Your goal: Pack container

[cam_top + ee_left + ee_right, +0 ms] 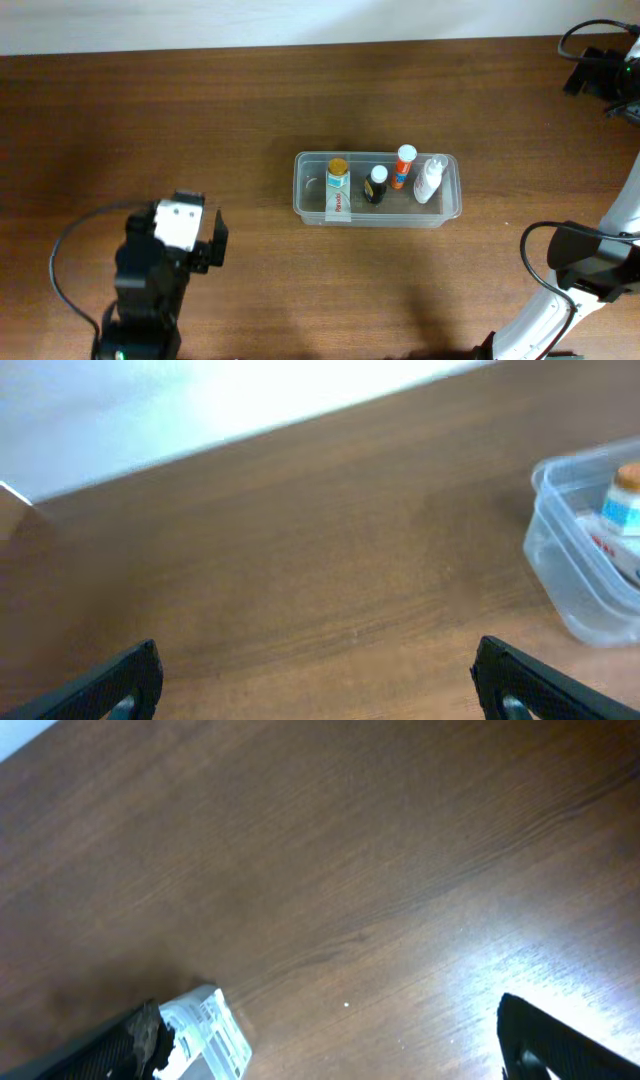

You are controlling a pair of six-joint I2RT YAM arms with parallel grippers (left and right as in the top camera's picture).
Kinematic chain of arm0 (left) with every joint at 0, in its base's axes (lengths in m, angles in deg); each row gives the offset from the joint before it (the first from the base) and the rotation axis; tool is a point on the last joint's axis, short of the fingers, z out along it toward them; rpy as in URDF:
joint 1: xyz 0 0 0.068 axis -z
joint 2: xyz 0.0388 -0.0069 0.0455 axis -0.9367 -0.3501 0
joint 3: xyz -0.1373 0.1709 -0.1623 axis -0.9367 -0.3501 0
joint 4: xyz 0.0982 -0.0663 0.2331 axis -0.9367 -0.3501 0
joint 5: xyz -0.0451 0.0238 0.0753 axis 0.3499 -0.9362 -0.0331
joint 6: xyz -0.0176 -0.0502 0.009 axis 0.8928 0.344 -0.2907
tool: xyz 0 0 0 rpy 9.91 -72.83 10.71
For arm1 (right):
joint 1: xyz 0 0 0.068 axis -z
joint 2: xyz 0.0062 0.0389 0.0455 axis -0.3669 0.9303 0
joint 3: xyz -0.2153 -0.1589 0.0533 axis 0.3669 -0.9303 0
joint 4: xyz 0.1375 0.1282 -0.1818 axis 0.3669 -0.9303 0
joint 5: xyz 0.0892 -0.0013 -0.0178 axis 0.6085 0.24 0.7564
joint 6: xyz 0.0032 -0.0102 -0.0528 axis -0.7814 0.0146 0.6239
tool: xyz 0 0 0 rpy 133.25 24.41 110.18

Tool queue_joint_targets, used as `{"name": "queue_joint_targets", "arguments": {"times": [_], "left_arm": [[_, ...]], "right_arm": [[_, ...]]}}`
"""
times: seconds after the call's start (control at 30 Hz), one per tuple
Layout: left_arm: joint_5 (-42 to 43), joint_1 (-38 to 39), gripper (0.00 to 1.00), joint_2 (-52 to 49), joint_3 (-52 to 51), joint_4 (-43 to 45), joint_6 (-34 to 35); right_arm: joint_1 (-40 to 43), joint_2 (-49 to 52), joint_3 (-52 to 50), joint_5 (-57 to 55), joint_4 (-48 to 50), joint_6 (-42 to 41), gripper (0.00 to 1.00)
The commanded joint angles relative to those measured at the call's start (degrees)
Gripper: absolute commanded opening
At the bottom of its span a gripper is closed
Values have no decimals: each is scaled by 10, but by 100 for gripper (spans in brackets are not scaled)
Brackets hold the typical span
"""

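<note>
The clear plastic container [377,190] stands at the table's middle. Inside it are a yellow-capped tube [339,185], a dark bottle [376,185], a white-capped orange bottle [402,166] and a white bottle [429,180]. The container's left end also shows in the left wrist view [560,550]. My left gripper [212,240] is low at the left, well apart from the container; its fingers are wide open and empty over bare wood [320,690]. My right gripper [585,72] is at the far right corner, open [335,1045], with the container's right end showing beyond one finger.
The brown wooden table [300,90] ends at a white wall along the back. Black cables loop beside the left arm [60,270] and the right arm [535,250].
</note>
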Motion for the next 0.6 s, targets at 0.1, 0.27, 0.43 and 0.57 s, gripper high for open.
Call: {"name": "queue_joint_targets", "arguments": {"times": [0.1, 0.27, 0.43, 0.57], "left_arm": [[9, -18, 99, 123, -102, 80, -9], [9, -27, 99, 193, -163, 133, -9], [7, -28, 99, 228, -198, 159, -9], [9, -37, 99, 262, -230, 176, -9]], "right_arm": [[1, -2, 0, -3, -3, -2, 98], [1, -2, 0, -3, -3, -2, 98], [1, -2, 0, -3, -3, -2, 98], [1, -2, 0, -3, -3, -2, 98]]}}
